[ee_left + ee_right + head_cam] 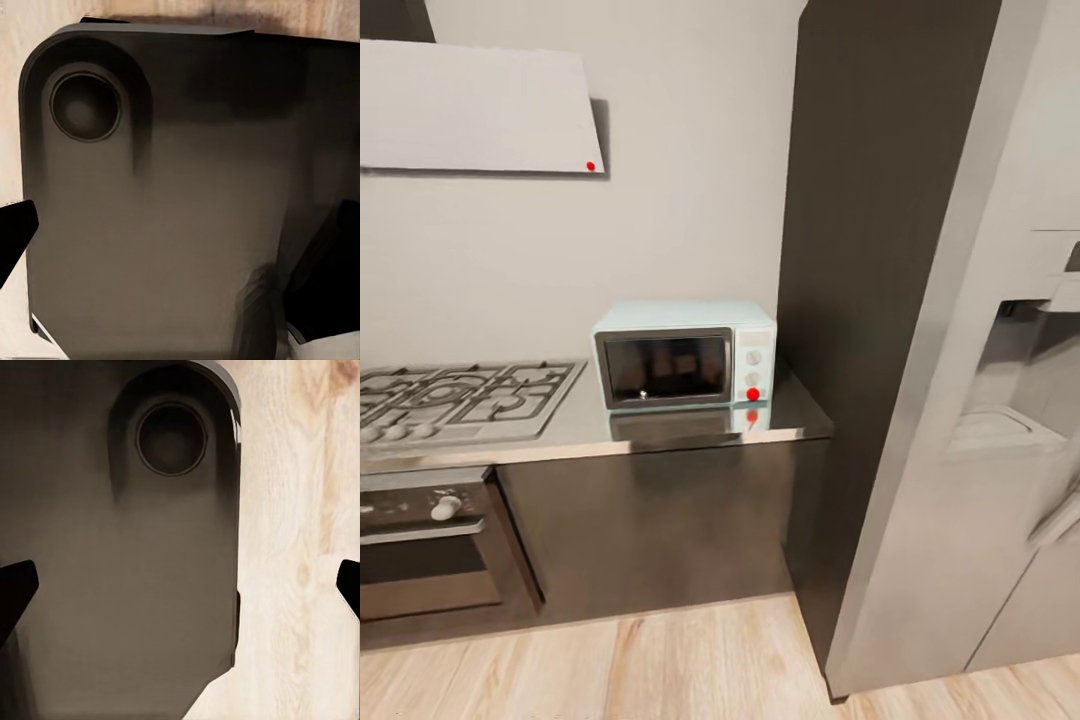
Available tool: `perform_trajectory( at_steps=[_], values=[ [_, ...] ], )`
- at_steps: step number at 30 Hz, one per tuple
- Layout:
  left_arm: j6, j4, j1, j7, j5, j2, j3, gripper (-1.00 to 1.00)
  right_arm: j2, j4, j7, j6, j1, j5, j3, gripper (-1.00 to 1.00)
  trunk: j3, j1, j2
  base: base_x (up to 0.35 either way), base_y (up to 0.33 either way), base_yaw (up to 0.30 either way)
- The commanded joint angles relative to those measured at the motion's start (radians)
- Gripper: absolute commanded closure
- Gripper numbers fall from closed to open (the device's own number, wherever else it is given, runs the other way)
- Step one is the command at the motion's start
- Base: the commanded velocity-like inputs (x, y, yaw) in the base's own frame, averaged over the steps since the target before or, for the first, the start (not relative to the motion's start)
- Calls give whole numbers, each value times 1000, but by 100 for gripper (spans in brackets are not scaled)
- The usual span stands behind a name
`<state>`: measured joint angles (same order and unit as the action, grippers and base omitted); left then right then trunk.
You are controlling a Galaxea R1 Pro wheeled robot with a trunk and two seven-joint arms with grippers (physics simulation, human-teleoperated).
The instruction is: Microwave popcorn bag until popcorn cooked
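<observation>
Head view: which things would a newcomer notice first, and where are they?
The pale blue microwave stands out, door shut, on the right end of the grey countertop, a red light on its white panel. Left of it lies the steel gas hob. A tall dark cabinet rises to the right.

Wall: plain pale grey plaster wall (690, 150) behind the worktop, evenly lit.
Hood: flat pale grey extractor panel (475, 105) up on wall, small red dot at its lower corner.
Hob: steel gas hob w/ dark burner grates (455, 400), set in the top.
Oven: dark built-in oven w/ white knob (425, 545) below hob.
Cabinets: dark brown cabinet fronts (650, 530); tall dark panel (880, 250) beside them.
Fridge: big silver fridge w/ dispenser recess (1000, 400), nxt to tall panel.
Floor: light wood plank floor (660, 665).
</observation>
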<state>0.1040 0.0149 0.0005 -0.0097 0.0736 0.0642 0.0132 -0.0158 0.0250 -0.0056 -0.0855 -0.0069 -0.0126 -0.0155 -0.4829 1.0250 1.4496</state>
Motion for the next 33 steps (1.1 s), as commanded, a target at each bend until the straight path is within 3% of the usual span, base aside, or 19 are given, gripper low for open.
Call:
perform_trajectory(
  at_steps=[1,22,33],
  values=[
    [2,0,0,-1,8,0,1,-100,0,3,-1,-7,-1,-1,-1,-100,-1,0,0,0,0,268],
    [2,0,0,-1,8,0,1,-100,-1,3,-1,-7,-1,-1,-1,-100,-1,0,0,0,0,268],
    [5,0,0,-1,6,-1,1,-100,-1,3,-1,-7,-1,1,-1,-100,-1,0,0,7,0,29]
  ],
)
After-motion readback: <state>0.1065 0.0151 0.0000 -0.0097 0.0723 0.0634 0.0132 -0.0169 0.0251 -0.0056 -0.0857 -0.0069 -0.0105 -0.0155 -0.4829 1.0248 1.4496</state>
